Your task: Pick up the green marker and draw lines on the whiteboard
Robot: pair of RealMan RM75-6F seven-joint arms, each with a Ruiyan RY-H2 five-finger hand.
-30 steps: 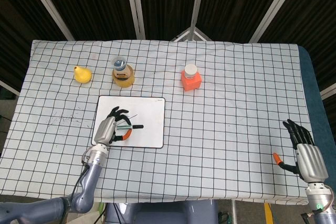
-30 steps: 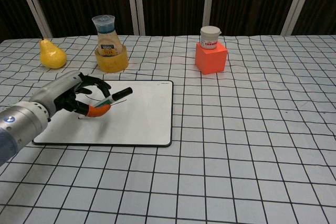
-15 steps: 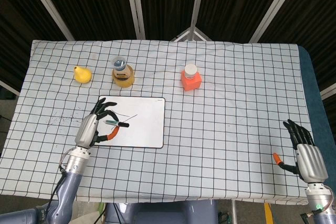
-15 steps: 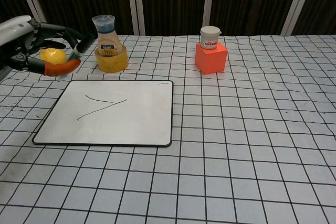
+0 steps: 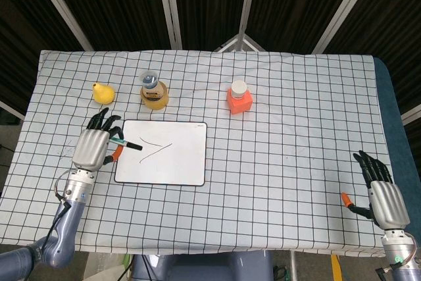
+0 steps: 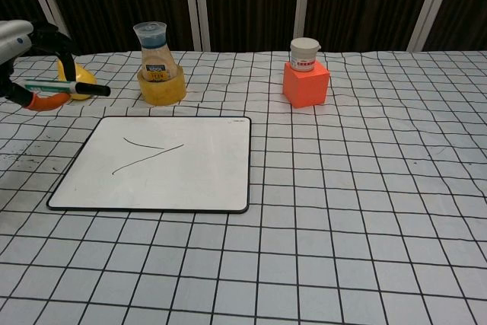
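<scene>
Left hand [image 5: 92,147] gripped the marker [image 5: 126,143] beside the lined whiteboard's [image 5: 177,162] left edge (right hand [image 5: 383,195] lay open).

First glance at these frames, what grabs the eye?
The whiteboard near the table's left-centre, carrying two drawn lines. Just off its left edge the left hand holds the green marker lifted above the cloth. Behind stand a yellow pear and an orange block topped by a white jar.
</scene>
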